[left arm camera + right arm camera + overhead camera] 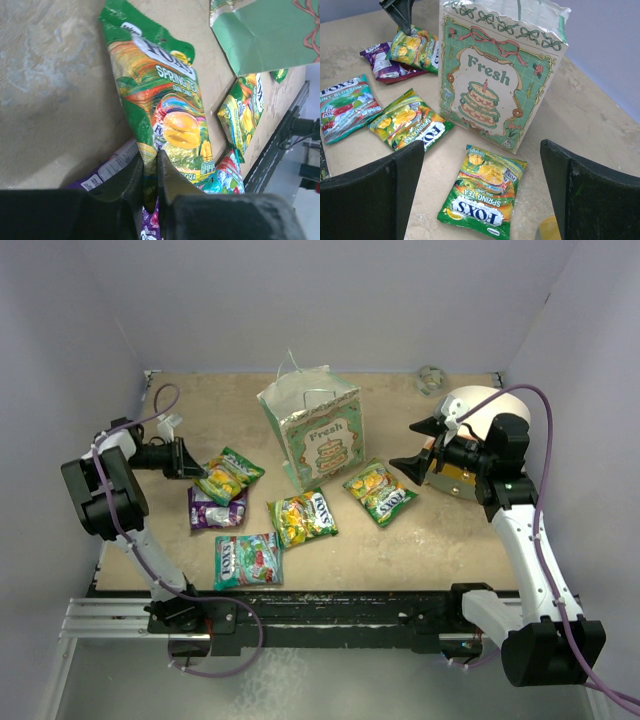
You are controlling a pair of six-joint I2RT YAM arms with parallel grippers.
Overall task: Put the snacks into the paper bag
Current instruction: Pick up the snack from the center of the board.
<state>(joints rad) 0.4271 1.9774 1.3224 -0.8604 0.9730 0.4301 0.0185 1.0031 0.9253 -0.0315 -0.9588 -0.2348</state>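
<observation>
So, left claw is pinched on one edge of a yellow-green snack packet that lies on a purple packet, left of the paper bag. I'd lift straight up so only that one comes, then swing over the bag's mouth. Right claw hangs wide open. Tan table, pale walls.

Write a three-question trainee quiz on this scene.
1. True or false: the right gripper is shut on a snack.
2. The left gripper is: A) wide open and empty; B) pinching the edge of a flat glossy yellow-green fruit packet; C) holding two packets.
3. How many yellow-green fruit packets show outside the upright mint-green paper gift bag?
Key: 1 false; 2 B; 3 three.
</observation>
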